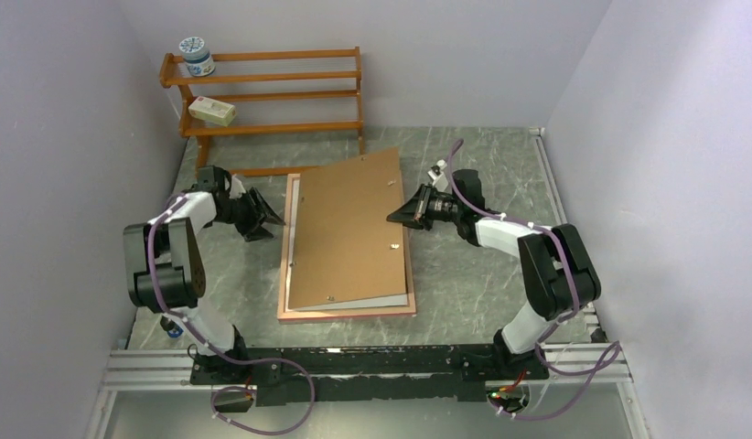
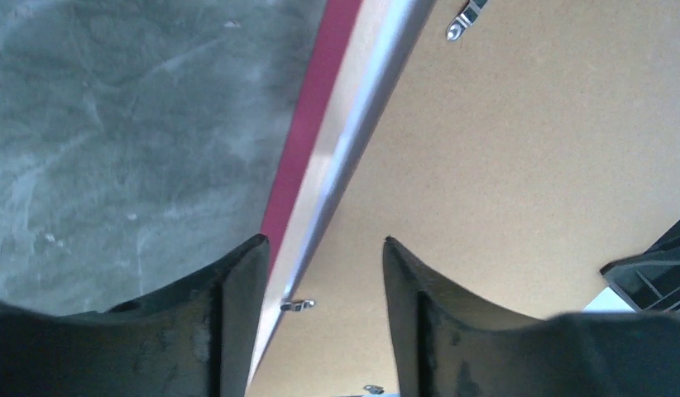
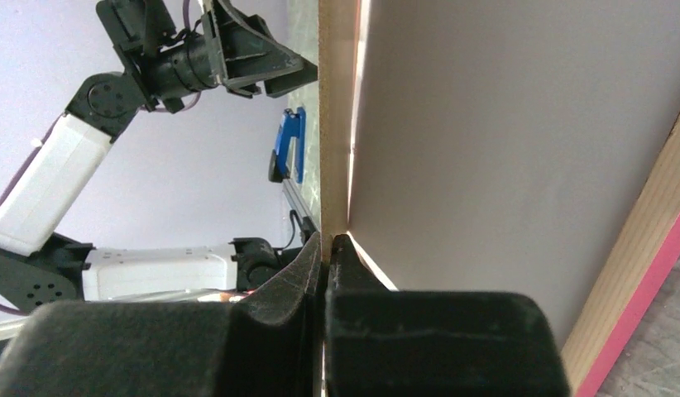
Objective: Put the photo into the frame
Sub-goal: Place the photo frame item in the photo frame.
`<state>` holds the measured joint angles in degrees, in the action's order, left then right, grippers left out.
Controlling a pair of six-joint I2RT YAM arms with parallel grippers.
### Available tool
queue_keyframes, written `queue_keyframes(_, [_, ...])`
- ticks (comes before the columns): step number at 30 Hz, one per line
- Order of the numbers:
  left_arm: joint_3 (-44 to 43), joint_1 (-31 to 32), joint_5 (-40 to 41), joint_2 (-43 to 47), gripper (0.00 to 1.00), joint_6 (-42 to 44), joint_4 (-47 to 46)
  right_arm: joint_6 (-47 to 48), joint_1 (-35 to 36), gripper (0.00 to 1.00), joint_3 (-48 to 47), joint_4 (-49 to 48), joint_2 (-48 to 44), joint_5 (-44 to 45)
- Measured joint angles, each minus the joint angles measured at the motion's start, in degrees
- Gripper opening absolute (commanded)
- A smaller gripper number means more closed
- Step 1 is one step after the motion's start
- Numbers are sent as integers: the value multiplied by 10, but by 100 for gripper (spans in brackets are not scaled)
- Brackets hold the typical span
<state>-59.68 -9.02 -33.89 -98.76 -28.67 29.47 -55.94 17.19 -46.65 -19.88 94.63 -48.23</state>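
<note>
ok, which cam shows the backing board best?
Top external: the whole backing board shows, lying skewed over the frame. Left wrist shows only part of its brown face with metal clips; right wrist sees just its edge, pinched by the right end effector.
</note>
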Motion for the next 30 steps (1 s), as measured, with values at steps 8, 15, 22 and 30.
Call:
queue_keyframes(8, [24, 21, 44, 92, 59, 10, 34, -12, -3, 0, 14, -46, -28, 7])
queue_keyframes(15, [12, 107, 188, 117, 50, 9, 104, -16, -3, 0, 14, -52, -47, 12])
queue_keyframes(22, [2, 152, 253, 116, 52, 10, 126, -26, -3, 0, 13, -64, -57, 12])
queue_keyframes(30, [2, 189, 261, 118, 48, 16, 132, -26, -3, 0, 7, -63, -58, 21])
